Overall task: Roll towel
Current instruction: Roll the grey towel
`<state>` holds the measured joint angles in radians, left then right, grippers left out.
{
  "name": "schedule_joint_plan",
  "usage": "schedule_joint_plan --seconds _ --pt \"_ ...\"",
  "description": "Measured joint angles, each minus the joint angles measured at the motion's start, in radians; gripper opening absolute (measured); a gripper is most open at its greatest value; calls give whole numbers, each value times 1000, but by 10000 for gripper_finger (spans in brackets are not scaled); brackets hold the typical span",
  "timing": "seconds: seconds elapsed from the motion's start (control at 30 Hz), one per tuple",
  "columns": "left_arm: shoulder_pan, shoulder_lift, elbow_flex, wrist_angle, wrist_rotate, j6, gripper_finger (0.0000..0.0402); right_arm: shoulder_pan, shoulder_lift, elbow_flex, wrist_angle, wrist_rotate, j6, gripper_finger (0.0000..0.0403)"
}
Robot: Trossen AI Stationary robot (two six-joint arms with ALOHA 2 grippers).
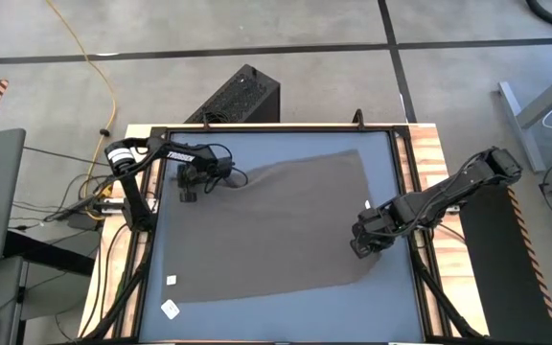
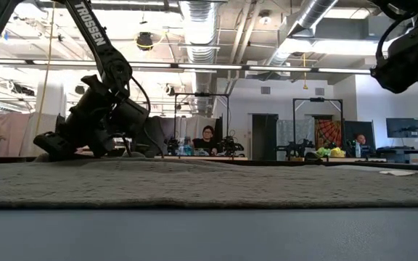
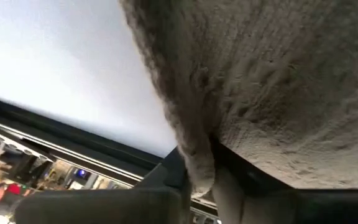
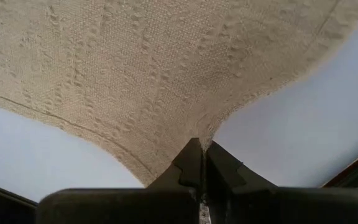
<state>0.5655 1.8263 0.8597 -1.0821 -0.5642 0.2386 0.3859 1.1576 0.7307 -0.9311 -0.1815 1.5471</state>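
In the overhead picture, a grey-brown towel (image 1: 286, 230) lay spread flat across most of a blue-grey table (image 1: 175, 230), its long axis running from the lower left of the frame to the upper right. Near the lower left, one small white tag (image 1: 170, 308) sat on the towel just inside its edge, and another at its corner, mostly on bare table.

At the right of the frame, the right gripper (image 1: 364, 241) was closed on the towel's right-hand edge; its wrist picture showed the cloth (image 4: 154, 74) pinched to a point between the shut fingers (image 4: 191, 163).

Farther up, at the upper left, the left gripper (image 1: 202, 177) sat at the towel's opposite corner. Its wrist picture showed a fold of the towel's edge (image 3: 194, 143) clamped between its fingers (image 3: 166, 177), so it appeared closed on the cloth.

The two grips lay at opposite ends of the towel, with the whole cloth stretched between them. A roll would likely start from one of these held edges. Bare table showed along the left side and the bottom of the frame; the dark frame rail (image 1: 405, 172) ran close to the right gripper, leaving little room there.
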Motion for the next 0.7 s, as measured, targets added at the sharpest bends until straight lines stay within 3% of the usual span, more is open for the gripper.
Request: schedule_joint_plan --seconds 0.13,0.3,0.57,0.7 --pt "0 0 2 0 -53 -51 97 0 0 0 -10 -24 8 49" --pt "0 0 40 -14 -41 -103 134 0 0 0 -64 -59 49 85" --pt "4 0 149 -52 -29 -130 146 0 0 67 -224 -50 103 124" --pt "11 0 215 -41 70 -131 146 -2 0 144 -284 63 105 123"
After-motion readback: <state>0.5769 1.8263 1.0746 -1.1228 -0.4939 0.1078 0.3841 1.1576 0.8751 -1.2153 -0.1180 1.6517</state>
